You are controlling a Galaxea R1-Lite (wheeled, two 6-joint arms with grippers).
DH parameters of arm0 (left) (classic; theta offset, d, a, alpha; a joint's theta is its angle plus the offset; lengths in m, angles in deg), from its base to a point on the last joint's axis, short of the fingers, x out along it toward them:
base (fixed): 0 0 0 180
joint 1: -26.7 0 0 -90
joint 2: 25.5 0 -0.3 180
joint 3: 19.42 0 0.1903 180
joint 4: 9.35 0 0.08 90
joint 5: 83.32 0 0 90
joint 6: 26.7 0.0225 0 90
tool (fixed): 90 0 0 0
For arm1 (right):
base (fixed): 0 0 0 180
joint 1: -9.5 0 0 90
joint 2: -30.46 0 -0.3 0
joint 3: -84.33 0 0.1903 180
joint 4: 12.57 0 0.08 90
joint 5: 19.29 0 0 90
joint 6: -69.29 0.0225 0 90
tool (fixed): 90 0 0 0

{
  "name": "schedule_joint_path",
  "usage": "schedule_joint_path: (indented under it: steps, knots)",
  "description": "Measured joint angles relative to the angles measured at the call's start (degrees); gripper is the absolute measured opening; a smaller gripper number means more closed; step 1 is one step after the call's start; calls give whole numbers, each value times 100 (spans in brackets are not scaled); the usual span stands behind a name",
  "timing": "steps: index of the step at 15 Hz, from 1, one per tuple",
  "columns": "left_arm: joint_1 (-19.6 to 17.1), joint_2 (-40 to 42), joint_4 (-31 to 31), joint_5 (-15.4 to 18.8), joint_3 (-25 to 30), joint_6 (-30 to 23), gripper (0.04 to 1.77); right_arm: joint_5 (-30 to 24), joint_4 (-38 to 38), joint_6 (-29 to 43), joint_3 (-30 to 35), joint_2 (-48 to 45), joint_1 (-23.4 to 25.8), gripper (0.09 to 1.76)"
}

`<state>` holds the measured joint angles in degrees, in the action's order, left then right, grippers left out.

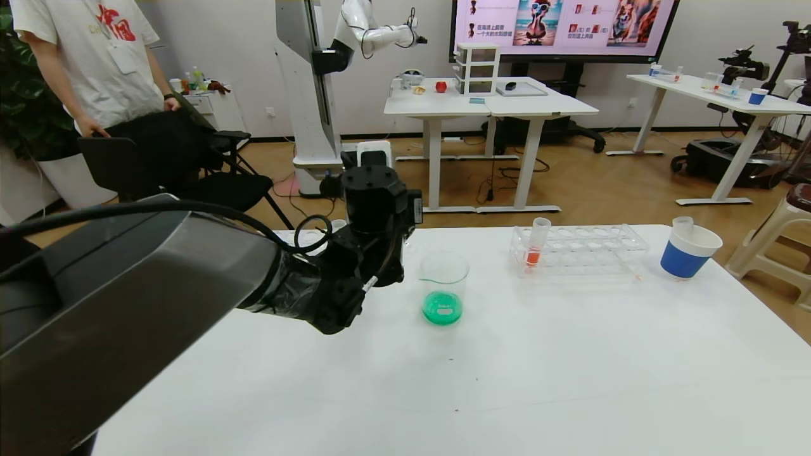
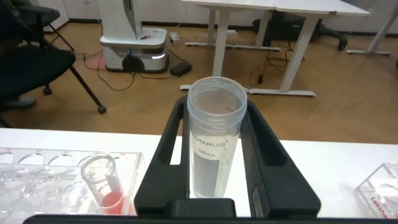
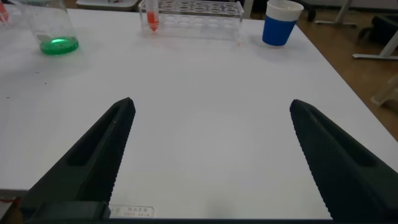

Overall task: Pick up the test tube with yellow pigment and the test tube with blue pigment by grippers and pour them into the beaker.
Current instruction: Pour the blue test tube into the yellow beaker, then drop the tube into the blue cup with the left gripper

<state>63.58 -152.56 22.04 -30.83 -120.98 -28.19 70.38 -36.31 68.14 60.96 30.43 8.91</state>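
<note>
Head view: left claw grasping empty tube just beside beaker; right claw released.

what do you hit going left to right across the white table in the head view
left gripper shut on an empty clear tube → beaker with green liquid in the bottom → clear tube rack with one orange-red tube at its left end → blue paper cup with a tube standing in it

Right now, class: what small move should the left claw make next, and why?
Probably move the test tube back left, away from the beaker. The left claw grips it upright, it looks empty, and the beaker already holds green liquid.
</note>
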Motion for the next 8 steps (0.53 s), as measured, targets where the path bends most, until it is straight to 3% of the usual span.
schedule_joint_path:
  steps: [4,6,8]
  knots:
    - [-96,149,-278,48,-52,9,51,0,2,-2,0,0,0,174]
    - [-394,366,-667,100,22,23,51,0,0,0,0,0,0,174]
    - [-863,705,-827,400,254,34,51,2,2,0,0,0,0,174]
